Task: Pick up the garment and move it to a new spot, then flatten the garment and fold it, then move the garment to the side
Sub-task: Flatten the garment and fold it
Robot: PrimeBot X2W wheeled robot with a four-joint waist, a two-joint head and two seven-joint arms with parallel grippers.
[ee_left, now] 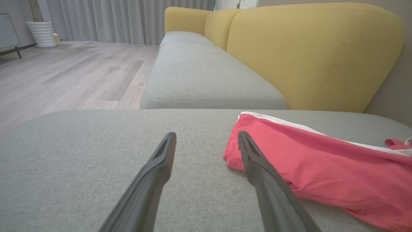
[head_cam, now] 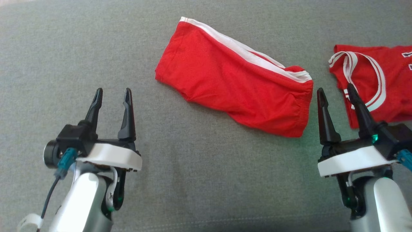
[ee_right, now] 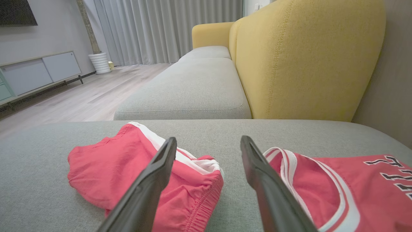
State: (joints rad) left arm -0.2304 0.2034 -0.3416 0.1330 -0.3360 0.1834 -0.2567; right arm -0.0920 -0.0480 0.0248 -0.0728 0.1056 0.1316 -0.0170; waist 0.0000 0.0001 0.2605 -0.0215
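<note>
The left tool [head_cam: 113,91] and right tool [head_cam: 335,88] are hanging released and empty, flanking the red shorts [head_cam: 235,80], seemingly so each can take an end. The shorts are lying doubled on the grey sofa seat [head_cam: 64,48], with a red jersey [head_cam: 386,83] by the right tool. A yellow backrest [ee_left: 315,54], wood floor [ee_left: 80,74] and curtains [ee_left: 128,19] are showing behind.

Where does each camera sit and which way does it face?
Head view: on the head, looking down at grey cushion, red shorts, red jersey; left gripper and right gripper show, open.
Left wrist view: left wrist, low, facing along the cushion toward the yellow sofa; its fingers show.
Right wrist view: right wrist, same heading; its fingers show before shorts and jersey.
Shared: both wrist views show shorts and sofa.
</note>
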